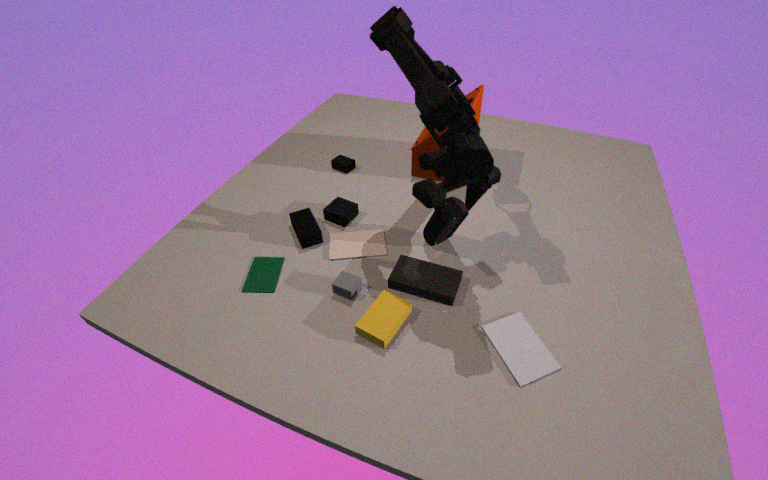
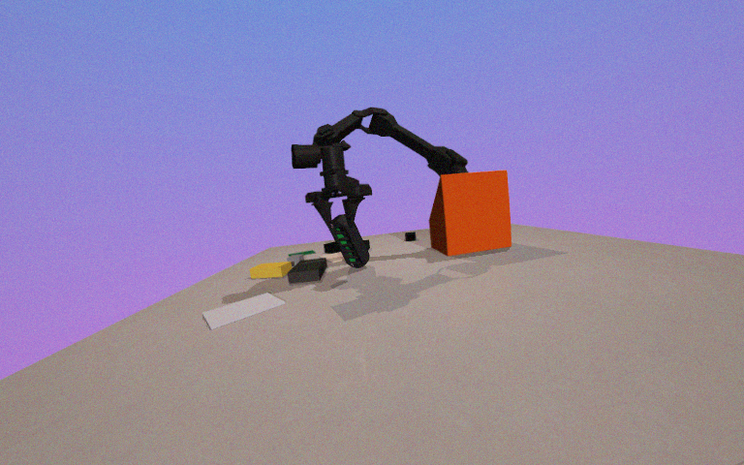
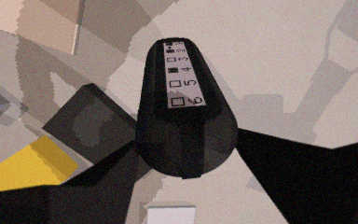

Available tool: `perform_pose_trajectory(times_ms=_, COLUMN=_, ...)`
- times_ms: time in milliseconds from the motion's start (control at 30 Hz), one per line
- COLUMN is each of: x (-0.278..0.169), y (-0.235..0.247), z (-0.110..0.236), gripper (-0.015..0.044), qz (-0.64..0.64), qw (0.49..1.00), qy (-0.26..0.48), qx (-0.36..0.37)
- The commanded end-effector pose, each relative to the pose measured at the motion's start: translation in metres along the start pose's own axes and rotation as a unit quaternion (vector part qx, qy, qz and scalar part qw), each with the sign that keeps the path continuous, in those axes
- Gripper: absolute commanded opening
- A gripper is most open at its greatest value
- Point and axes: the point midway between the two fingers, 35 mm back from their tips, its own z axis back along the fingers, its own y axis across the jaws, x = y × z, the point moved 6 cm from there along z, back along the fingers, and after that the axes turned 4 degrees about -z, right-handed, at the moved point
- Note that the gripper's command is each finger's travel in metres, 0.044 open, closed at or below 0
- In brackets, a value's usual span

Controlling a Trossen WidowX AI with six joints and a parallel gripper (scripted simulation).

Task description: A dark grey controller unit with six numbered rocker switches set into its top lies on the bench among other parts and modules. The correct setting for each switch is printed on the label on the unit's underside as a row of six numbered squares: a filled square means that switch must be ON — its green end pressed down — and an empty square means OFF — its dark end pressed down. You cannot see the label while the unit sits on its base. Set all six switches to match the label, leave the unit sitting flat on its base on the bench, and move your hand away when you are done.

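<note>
Controller unit point(image 3: 186, 117) clamped in pincer point(image 2: 341, 216)

The dark grey controller unit point(image 3: 186, 135) shows green switch ends point(image 2: 345, 241) in the exterior view and a white label point(image 3: 183, 75) with black squares. Left of frame centre lie a yellow block point(image 1: 384, 318) and a green card point(image 1: 263, 274); an orange block point(image 2: 473, 210) stands upper right.

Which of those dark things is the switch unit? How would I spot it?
Start at the big orange block, then follow the black arm down to its fingers. The controller unit hangs tilted between them above the bench; unlike the other dark blocks, it has green switches.
</note>
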Motion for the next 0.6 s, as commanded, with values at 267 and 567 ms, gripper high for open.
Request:
perform_pose_trajectory(times_ms=267, x=-0.007, y=-0.001, z=-0.008, gripper=0.0338, qz=0.001, qw=1.000, qy=-0.005, qx=-0.004)
perform_pose_trajectory(times_ms=567, x=-0.014, y=-0.002, z=-0.011, gripper=0.0338, qz=0.001, qw=1.000, qy=-0.005, qx=-0.004)
